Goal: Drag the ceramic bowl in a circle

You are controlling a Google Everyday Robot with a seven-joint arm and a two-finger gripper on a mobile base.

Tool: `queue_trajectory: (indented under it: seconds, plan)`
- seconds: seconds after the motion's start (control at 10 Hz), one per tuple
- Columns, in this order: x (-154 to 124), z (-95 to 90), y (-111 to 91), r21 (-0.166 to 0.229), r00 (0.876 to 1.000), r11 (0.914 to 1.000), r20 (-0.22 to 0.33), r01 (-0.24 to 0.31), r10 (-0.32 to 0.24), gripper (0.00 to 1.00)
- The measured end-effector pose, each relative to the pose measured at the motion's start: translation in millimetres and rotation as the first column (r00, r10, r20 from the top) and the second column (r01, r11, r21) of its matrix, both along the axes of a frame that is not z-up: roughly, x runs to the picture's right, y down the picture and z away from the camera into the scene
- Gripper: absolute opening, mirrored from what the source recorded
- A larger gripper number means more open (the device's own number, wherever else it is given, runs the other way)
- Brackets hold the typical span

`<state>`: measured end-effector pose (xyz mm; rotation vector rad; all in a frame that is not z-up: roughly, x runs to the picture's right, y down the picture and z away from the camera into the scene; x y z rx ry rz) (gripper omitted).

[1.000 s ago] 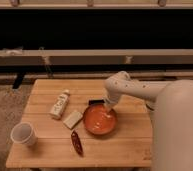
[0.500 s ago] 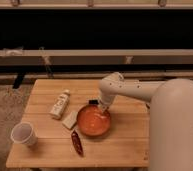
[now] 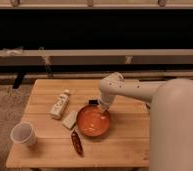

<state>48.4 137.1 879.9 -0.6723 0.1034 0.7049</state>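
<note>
Just at the far rim of the orange-red ceramic bowl [image 3: 93, 123] on the wooden desk [image 3: 124, 141] sits the robot's gripper [image 3: 101, 105], holding the bowl by that rim.

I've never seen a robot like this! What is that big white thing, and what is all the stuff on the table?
The big white shape is a robot arm. Its tip is the gripper, its hand, sitting at the far edge of the ceramic bowl, the big orange-red one. It holds the bowl by the rim. One camera looks down at the wooden table. Also there: a white cup, a white bottle lying down, a small pale block and a dark red thing, maybe a chili.
</note>
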Motion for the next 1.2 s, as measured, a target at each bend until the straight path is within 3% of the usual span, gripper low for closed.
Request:
queue_trajectory:
  seconds: [0.3, 0.5, 0.7, 0.9, 1.2]
  plan:
    - [-18, -44.8, 20, -0.007, 0.998, 0.9991, 0.044, 0.043, -0.042, 0.00]
    - [-36, -97.1, 48, -0.003, 0.996, 0.9975, 0.057, 0.071, -0.070, 0.00]
    - [-42, -133.4, 65, -0.003, 0.995, 0.9957, 0.044, 0.092, -0.092, 0.00]
    - [-31, -168.4, 84, 0.001, 0.995, 0.9951, -0.010, 0.099, -0.099, 0.00]
    - [28, -207.8, 86, 0.002, 0.986, 0.9954, -0.134, 0.096, -0.095, 0.00]
